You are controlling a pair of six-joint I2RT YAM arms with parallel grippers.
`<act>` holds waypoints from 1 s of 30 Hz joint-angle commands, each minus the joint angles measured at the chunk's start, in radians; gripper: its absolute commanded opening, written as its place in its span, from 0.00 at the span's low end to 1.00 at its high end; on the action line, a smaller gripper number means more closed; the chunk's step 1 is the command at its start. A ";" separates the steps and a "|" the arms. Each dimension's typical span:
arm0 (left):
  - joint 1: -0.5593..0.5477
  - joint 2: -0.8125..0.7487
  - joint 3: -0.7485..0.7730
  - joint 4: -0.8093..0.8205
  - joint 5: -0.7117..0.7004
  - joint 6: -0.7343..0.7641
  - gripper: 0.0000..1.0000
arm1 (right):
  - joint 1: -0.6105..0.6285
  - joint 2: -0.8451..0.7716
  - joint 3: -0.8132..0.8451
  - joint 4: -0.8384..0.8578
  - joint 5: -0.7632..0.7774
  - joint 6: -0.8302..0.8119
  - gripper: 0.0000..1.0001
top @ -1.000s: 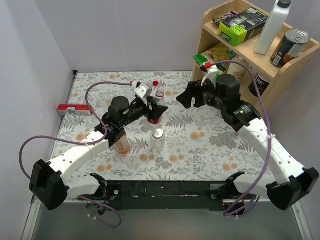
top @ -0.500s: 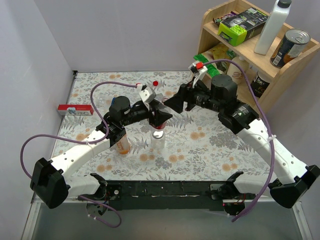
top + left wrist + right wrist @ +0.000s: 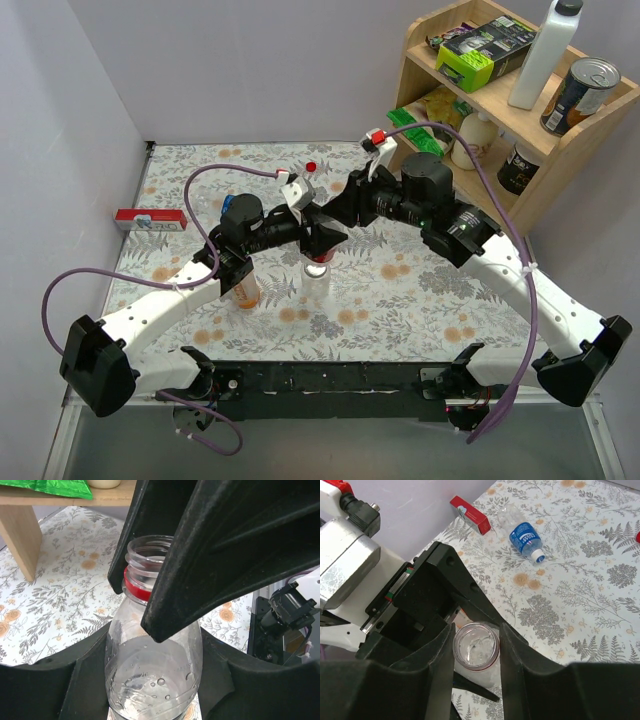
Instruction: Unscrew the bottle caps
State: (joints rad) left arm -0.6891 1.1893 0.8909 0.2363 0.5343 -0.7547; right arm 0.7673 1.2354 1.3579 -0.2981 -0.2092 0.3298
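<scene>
My left gripper (image 3: 155, 680) is shut on the body of a clear bottle (image 3: 152, 655) that has a red label and a red neck ring. The bottle's mouth is open, with no cap on it. My right gripper (image 3: 476, 650) comes from the right, and its fingers (image 3: 220, 555) are closed against both sides of that open neck (image 3: 475, 647). In the top view both grippers, left (image 3: 318, 240) and right (image 3: 330, 215), meet at mid-table. A red cap (image 3: 311, 166) lies loose behind them. The blue-labelled bottle (image 3: 525, 536) lies on its side with its cap (image 3: 538, 556) on.
A squat clear bottle (image 3: 316, 285) stands just in front of the held one. An orange-liquid bottle (image 3: 245, 290) stands by my left forearm. A red box (image 3: 150, 219) lies at the left wall. The wooden shelf (image 3: 500, 110) with cans and packets fills the back right.
My right arm swung left to the held bottle and its jaws closed round the open neck. My left gripper kept its hold on the bottle's body.
</scene>
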 commanded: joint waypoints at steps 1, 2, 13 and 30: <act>-0.006 -0.036 0.003 0.041 -0.020 0.006 0.43 | 0.006 0.004 0.017 0.008 0.036 0.005 0.01; -0.006 -0.036 0.003 0.040 -0.029 0.003 0.49 | 0.007 0.006 0.011 0.005 0.043 0.005 0.01; -0.006 -0.017 0.032 -0.023 -0.095 0.012 0.98 | 0.000 0.030 0.105 -0.006 0.396 -0.113 0.01; 0.054 -0.020 0.060 -0.081 -0.497 0.003 0.98 | -0.212 0.449 0.265 0.287 0.338 -0.247 0.01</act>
State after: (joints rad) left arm -0.6689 1.1881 0.9134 0.1642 0.2493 -0.7208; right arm 0.5823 1.6398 1.6028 -0.2268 0.1562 0.1303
